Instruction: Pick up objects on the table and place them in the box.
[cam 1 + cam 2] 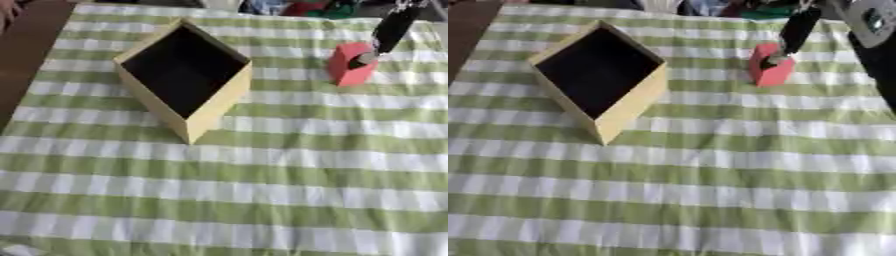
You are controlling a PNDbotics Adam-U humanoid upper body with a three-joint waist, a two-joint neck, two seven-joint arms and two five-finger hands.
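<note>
A strip of dark brown table [26, 55] shows along the far left edge, bare of the green-and-white checked cloth [227, 190] that covers everything else in sight. On the cloth, left of centre, sits the box [214, 107]: pale yellow walls, a dark inside, turned so that one corner points toward the camera. Its opening faces up and nothing can be made out inside it.

Well apart from the box, to the right and toward the far side, stands a red block [350, 65] on the cloth. The right hand [392, 29] comes down from the upper right corner, black and narrow, and its grey tip hovers above the red block. Only this one slim part of the hand is visible, so I cannot tell whether the fingers are spread, curled or closed. In the right eye view a silver-and-black part of the same arm [872, 17] fills the upper right corner.

The left hand shows in neither view
</note>
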